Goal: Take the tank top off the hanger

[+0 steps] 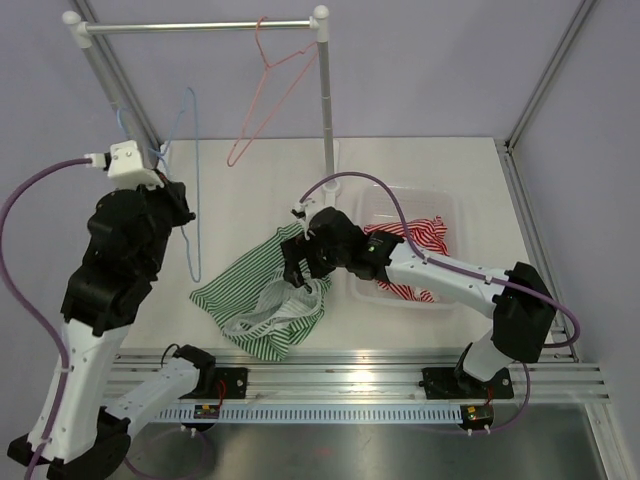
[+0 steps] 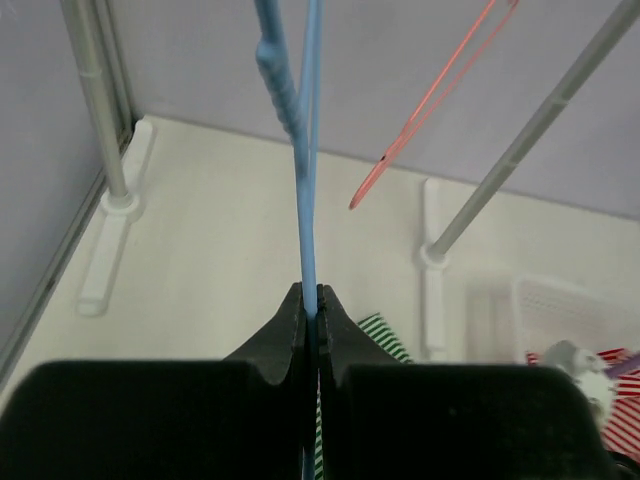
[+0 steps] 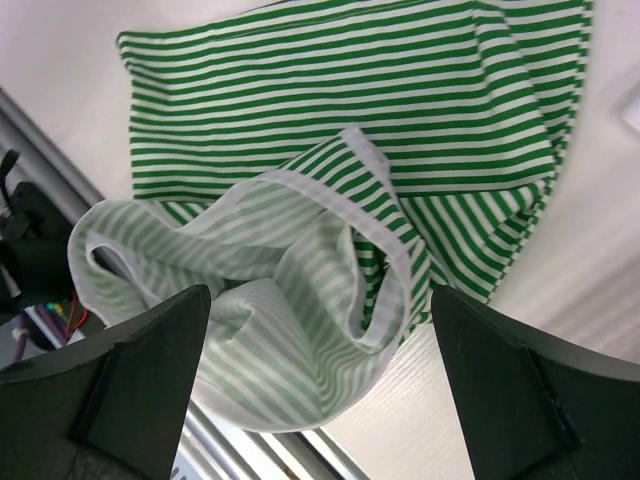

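The white worktop (image 1: 420, 160) has a rail (image 1: 200, 27) standing at its back. The tank top (image 1: 240, 290), green-and-white striped, lies crumpled near the front edge, off the hanger, its white-trimmed opening gaping. Just beside it, a clear bin (image 1: 440, 192) holds red-striped cloth (image 1: 425, 235). A pink hanger (image 2: 430, 98) hangs from the rail. The left jaws are pinched tight on the blue hanger (image 2: 308, 200). The right jaws are spread wide and empty, just over the tank top.

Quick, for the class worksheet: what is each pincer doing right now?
Left pincer: closed on the blue hanger.
Right pincer: open above the green striped tank top, holding nothing.
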